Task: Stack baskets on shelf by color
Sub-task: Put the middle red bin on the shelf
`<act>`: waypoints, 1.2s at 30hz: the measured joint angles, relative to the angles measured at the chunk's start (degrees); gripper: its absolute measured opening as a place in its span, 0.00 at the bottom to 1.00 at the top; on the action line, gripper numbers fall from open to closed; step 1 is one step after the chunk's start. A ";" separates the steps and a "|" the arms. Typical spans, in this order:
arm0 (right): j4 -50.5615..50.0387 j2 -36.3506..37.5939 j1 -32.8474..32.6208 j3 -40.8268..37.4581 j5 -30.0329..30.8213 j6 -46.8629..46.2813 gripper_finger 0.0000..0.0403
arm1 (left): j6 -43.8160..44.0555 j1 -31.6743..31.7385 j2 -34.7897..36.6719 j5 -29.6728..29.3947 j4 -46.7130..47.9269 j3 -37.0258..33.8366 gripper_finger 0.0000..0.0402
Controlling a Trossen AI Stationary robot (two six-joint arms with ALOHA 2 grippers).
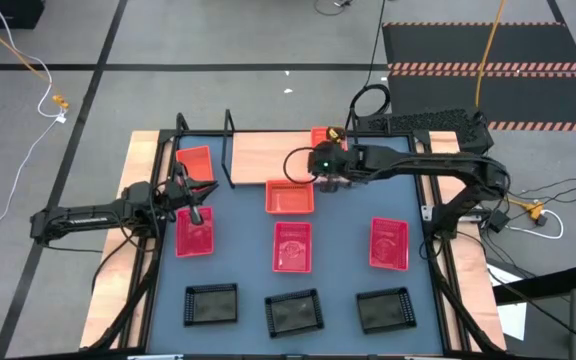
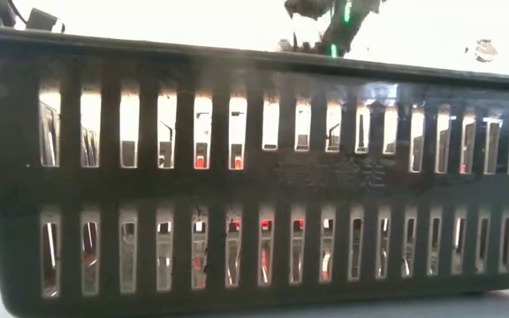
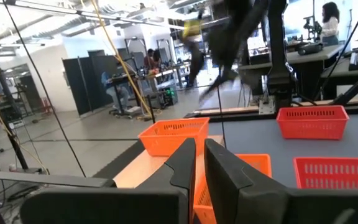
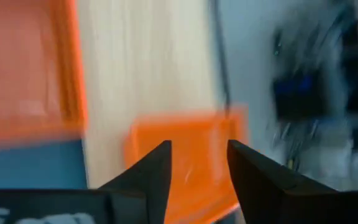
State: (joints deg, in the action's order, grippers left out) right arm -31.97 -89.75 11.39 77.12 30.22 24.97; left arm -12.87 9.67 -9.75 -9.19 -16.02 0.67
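Note:
The shelf [image 1: 258, 155], a wooden plank in a black wire frame, stands at the table's far side. One orange basket [image 1: 195, 163] sits on the table to its left. A second [image 1: 290, 197] lies just before its near edge, and a third [image 1: 320, 136] shows at its far edge, partly hidden by my right arm. Three red baskets [image 1: 293, 247] lie mid-table, and three black ones [image 1: 294, 312] lie along the near edge. My right gripper [image 4: 197, 158] hangs open over the plank with an orange basket [image 4: 185, 155] beyond its fingers. My left gripper [image 3: 199, 163] stays shut and empty at the left.
A black basket's slotted wall [image 2: 254, 177] fills the low view, and my right arm [image 2: 325, 18] shows above it. A wire upright [image 1: 230, 150] stands at the shelf's left end. Cables and floor lie beyond the table, and people stand in the room behind it [image 3: 328, 18].

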 joint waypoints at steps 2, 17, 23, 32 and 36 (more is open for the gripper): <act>1.12 1.68 -2.89 5.82 -0.29 2.31 0.40 | -0.23 0.00 -0.01 0.00 -0.61 0.00 0.09; 0.81 -7.32 -7.65 27.89 -15.37 -3.70 0.40 | -0.64 0.04 0.02 -0.30 -5.47 0.00 0.09; 2.63 -18.85 -5.96 28.38 -16.81 -21.81 0.40 | -2.53 0.04 0.02 -1.00 -7.38 0.00 0.09; 8.53 -29.74 -6.36 24.24 -16.98 -41.17 0.40 | 0.09 0.04 0.02 -1.43 -4.95 0.00 0.09; 7.72 -31.87 -6.05 24.22 -16.68 -50.66 0.40 | 1.44 0.04 0.02 -1.43 -4.83 0.00 0.09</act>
State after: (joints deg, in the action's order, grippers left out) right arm -24.25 -121.62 5.34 101.34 13.54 -25.70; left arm -11.43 9.72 -9.74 -10.62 -20.85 0.67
